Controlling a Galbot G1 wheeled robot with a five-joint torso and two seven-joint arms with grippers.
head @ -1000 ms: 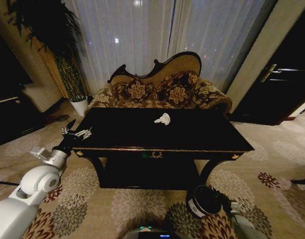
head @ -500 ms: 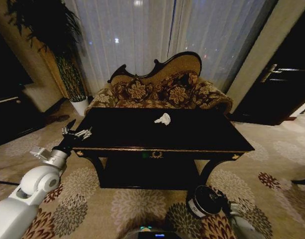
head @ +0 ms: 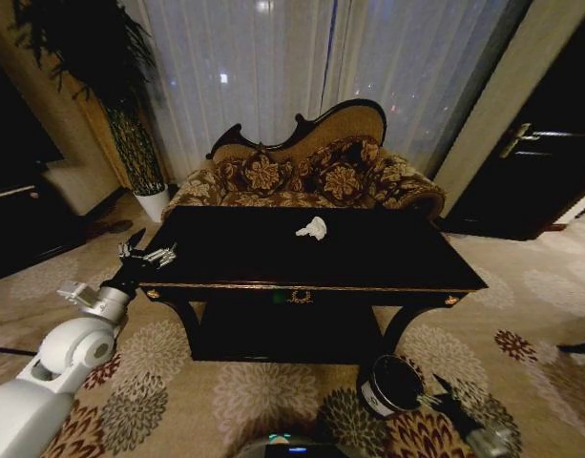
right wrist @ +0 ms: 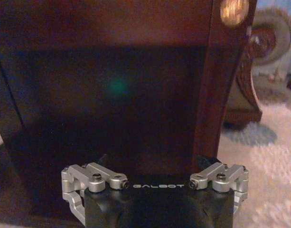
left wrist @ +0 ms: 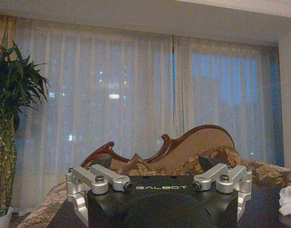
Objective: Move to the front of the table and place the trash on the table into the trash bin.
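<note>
Your left gripper (head: 147,254) hangs open and empty at the black table's (head: 387,262) left corner. One white paper wad (head: 313,227) sits centre frame on the tabletop. Lower right, your right gripper (head: 443,393) hovers beside the dark trash bin (head: 392,384); the gripper is wide open.

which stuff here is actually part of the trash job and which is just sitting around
Part of the job:
- table
- white paper wad on the table
- trash bin on the carpet by the table's front right leg

Just there:
- floral sofa behind the table
- potted plant
- curtains
</note>
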